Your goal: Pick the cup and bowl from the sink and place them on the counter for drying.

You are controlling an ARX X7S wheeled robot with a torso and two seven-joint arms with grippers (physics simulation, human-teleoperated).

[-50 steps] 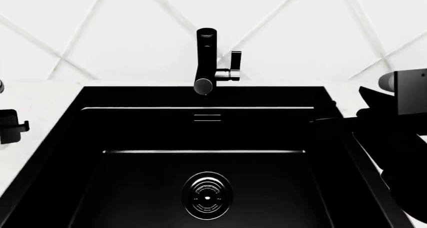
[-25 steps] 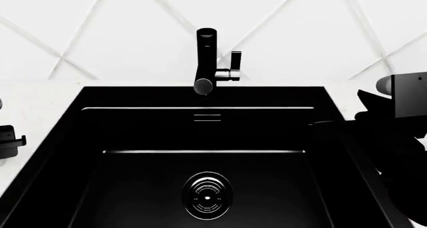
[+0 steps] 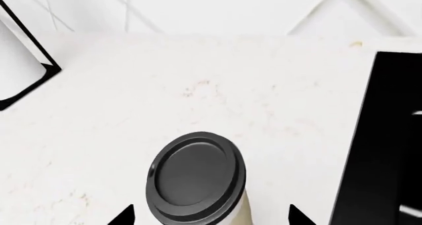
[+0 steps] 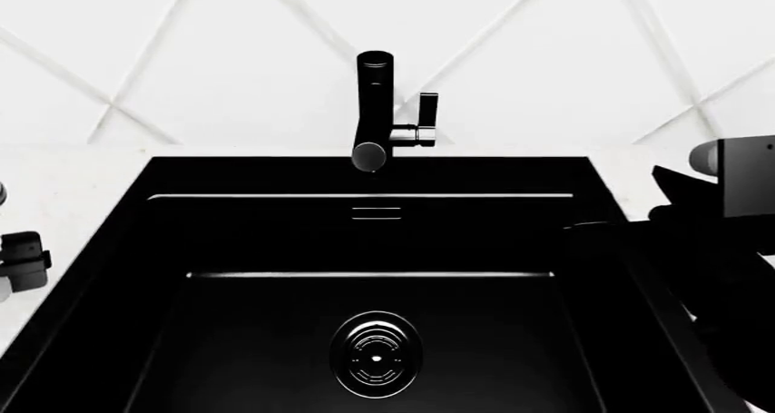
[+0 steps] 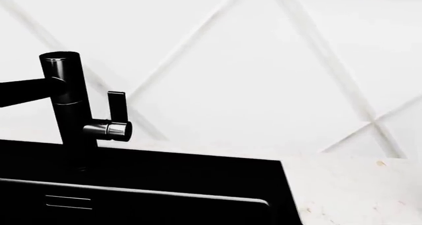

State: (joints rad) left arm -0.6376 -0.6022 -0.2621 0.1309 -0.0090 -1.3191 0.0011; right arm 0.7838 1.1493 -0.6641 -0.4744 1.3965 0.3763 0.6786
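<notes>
While one cup (image 3: 197, 183) stands upright on the counter (image 3: 197, 86) between our left gripper (image 3: 209, 216)'s wide-spread tips, untouched, the sink (image 4: 376, 286) at three o'clock holds nothing; our right gripper (image 4: 714, 240)'s spread we cannot tell.

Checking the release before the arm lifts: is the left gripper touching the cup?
Apart. The left wrist view shows white counter between each fingertip of the left gripper and the cup.
</notes>
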